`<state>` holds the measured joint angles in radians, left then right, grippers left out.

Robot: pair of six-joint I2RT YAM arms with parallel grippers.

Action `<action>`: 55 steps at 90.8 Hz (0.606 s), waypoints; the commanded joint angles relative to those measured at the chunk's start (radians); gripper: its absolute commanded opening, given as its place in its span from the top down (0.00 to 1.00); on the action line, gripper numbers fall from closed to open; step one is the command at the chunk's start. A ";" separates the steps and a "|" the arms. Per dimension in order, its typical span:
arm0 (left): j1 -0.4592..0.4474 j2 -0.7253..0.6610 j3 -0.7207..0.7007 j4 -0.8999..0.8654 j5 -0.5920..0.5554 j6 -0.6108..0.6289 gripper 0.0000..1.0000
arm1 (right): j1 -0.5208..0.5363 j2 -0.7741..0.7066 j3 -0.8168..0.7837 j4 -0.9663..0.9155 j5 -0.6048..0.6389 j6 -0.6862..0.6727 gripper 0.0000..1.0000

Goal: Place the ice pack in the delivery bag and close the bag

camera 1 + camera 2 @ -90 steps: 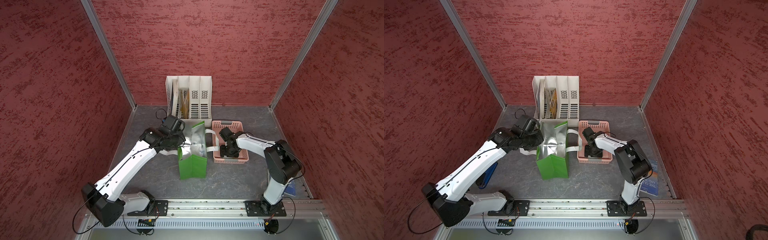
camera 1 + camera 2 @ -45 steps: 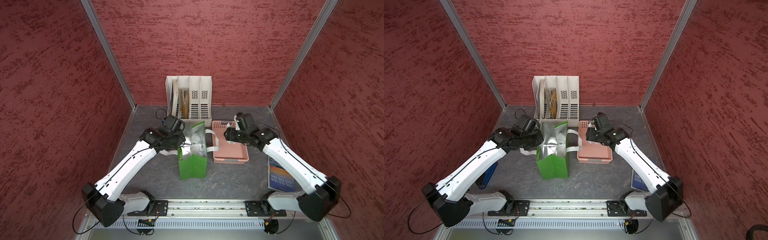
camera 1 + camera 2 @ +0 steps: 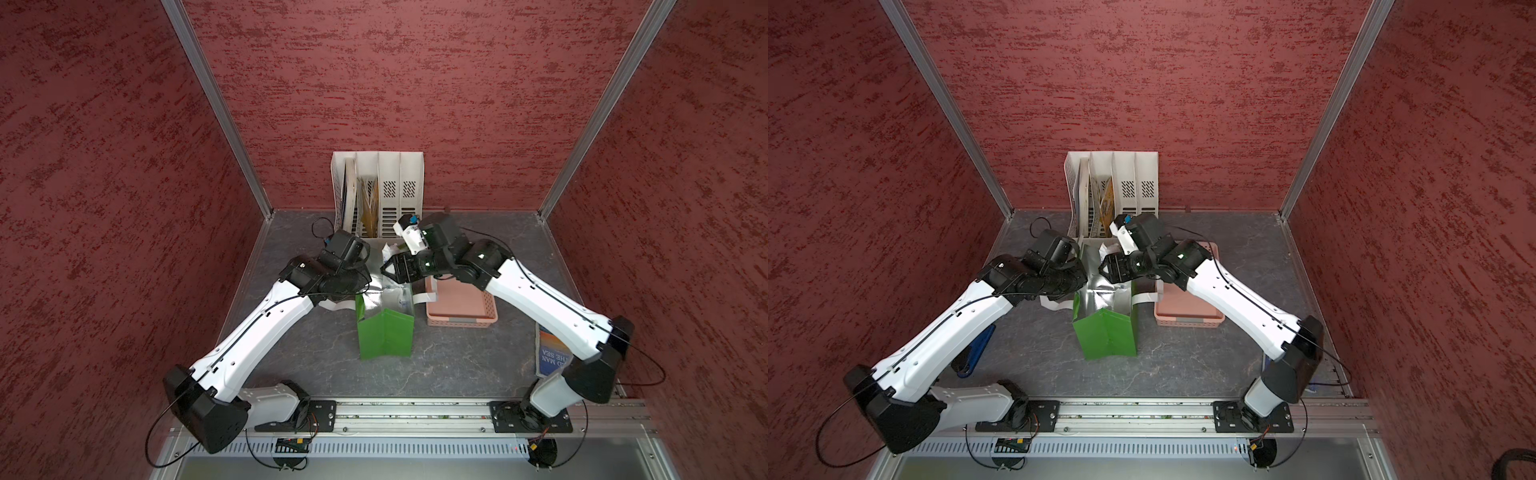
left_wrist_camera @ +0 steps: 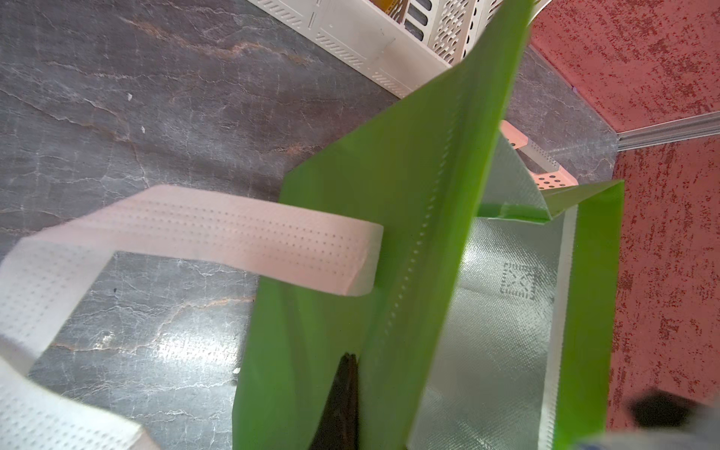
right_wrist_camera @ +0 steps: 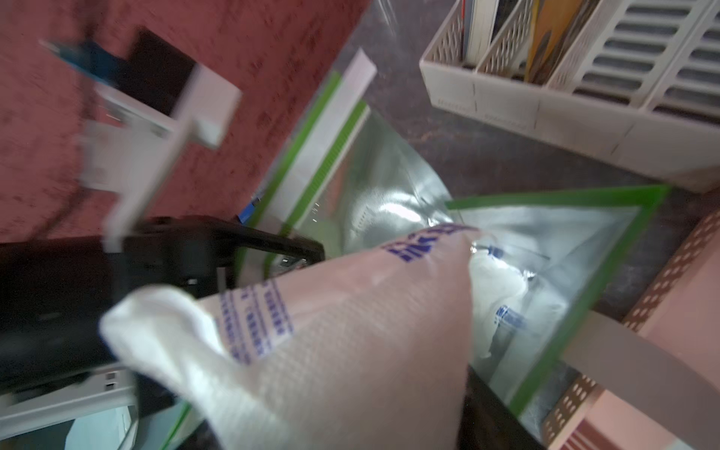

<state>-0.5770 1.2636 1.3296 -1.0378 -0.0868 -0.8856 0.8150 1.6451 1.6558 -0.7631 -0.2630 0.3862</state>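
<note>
Ice pack (image 5: 350, 343) within right gripper (image 3: 387, 270)

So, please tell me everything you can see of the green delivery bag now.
The delivery bag is bright green fabric with shiny silver lining and two white strap handles hanging outward. It stands upright and open on the grey table, beside the pink basket. The left gripper is shut on its side wall; the right gripper holds an ice pack over its mouth. Something white lies inside.
</note>
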 commanded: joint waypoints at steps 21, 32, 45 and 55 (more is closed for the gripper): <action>0.006 0.008 0.011 0.011 -0.007 -0.013 0.95 | 0.018 0.045 -0.045 -0.102 0.139 -0.061 0.63; 0.008 0.012 0.011 0.013 -0.005 -0.011 0.95 | 0.019 0.052 -0.082 -0.117 0.156 -0.077 0.51; 0.008 0.016 0.008 0.013 -0.001 -0.012 0.95 | 0.025 0.090 -0.083 -0.138 0.163 -0.094 0.37; 0.006 0.012 0.004 0.016 -0.001 -0.016 0.95 | 0.028 0.109 -0.075 -0.132 0.163 -0.090 0.27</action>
<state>-0.5770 1.2736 1.3296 -1.0290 -0.0868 -0.8909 0.8356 1.7325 1.5688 -0.8848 -0.1326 0.3138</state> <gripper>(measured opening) 0.053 0.691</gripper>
